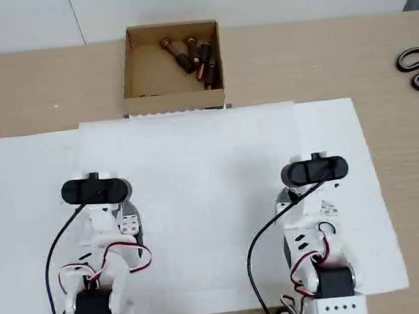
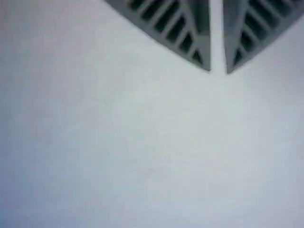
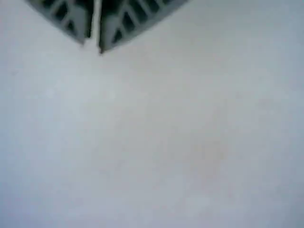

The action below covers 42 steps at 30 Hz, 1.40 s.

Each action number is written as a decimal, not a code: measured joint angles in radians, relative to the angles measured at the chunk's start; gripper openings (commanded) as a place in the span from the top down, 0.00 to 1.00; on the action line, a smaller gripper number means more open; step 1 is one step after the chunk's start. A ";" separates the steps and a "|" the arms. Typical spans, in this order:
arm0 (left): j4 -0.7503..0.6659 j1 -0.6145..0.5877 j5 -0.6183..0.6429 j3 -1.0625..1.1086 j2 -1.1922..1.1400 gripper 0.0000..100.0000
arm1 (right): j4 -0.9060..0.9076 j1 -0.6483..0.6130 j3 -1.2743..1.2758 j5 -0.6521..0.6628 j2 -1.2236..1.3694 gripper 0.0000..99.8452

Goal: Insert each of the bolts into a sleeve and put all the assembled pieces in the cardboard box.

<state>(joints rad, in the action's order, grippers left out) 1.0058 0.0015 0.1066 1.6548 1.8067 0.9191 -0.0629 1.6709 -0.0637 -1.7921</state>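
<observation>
Inside, several dark, copper-tipped bolts in sleeves (image 1: 195, 59) lay piled in the right half of the open brown cardboard box (image 1: 175, 101), which stood at the far edge of the white paper sheet (image 1: 211, 179). Over that sheet the left gripper (image 2: 218, 71) had its grey ribbed fingers drawn to a thin slit, holding nothing; the right gripper (image 3: 92, 47) likewise. Black-handled scissors (image 1: 418, 67) lay on the tan wooden table (image 1: 28, 92), far right.

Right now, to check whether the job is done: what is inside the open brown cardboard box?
Inside the open brown cardboard box lies a cluster of dark copper-tipped bolt-and-sleeve pieces, toward its right side. Its near wall hides a strip of floor.
</observation>
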 measured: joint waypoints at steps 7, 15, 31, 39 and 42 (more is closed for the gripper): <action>0.000 0.000 0.000 0.000 0.000 0.99 | 0.000 0.000 0.000 0.000 0.000 1.00; 0.000 0.000 0.000 0.000 0.000 0.99 | 0.000 0.000 0.000 0.000 0.000 1.00; 0.000 0.000 0.000 0.000 0.000 0.99 | 0.000 0.000 0.000 0.000 0.000 1.00; 0.000 0.000 0.000 0.000 0.000 0.99 | 0.000 0.000 0.000 0.000 0.000 1.00; 0.000 0.000 0.000 0.000 0.000 0.99 | 0.000 0.000 0.000 0.000 0.000 1.00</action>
<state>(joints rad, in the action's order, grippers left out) 1.0058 0.0015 0.1066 1.6548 1.8067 0.9191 -0.0629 1.6709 -0.0637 -1.7921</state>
